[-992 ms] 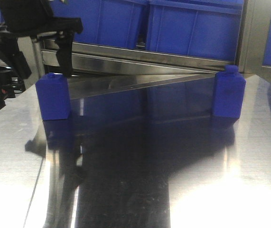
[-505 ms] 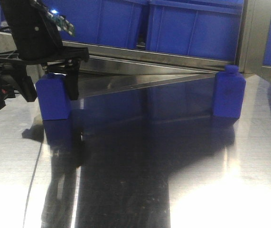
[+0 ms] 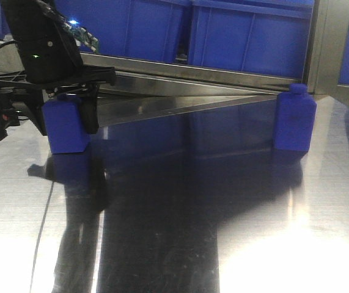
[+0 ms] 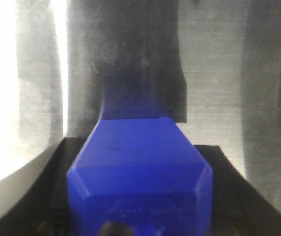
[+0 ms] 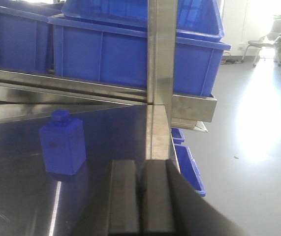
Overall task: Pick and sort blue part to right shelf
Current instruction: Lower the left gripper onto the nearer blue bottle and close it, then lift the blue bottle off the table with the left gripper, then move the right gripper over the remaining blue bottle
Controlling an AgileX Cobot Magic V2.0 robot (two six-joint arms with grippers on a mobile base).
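Stainless steel desk point(image 3: 223, 232): polished and strongly reflective; both parts and the shelf are mirrored in it.
Left blue part point(image 3: 67, 128): stood upright on the desk at its far left, just in front of the shelf; a small stud is seen on its top in the wrist view.
Left gripper point(image 3: 65, 128): lowered over the left blue part, which is straddled by it.
Left fingers point(image 4: 229, 191): black, drawn in narrow and laid against both sides of the left blue part, which is held between them with its base on the desk.
Right blue part point(image 3: 294, 119): stood upright on the desk at the far right, beside the shelf's upright post, well apart from the left one and touched by nothing.
Right gripper point(image 5: 141, 164): held low near the desk edge, pointed at the post.
Right fingers point(image 5: 125, 196): pressed together with only a thin seam between them; nothing is held.
Right shelf point(image 3: 192, 70): steel rack with a flat front bar, set behind the desk.
Tubs point(image 3: 247, 36): large, blue plastic, carried on the right shelf above the bar.
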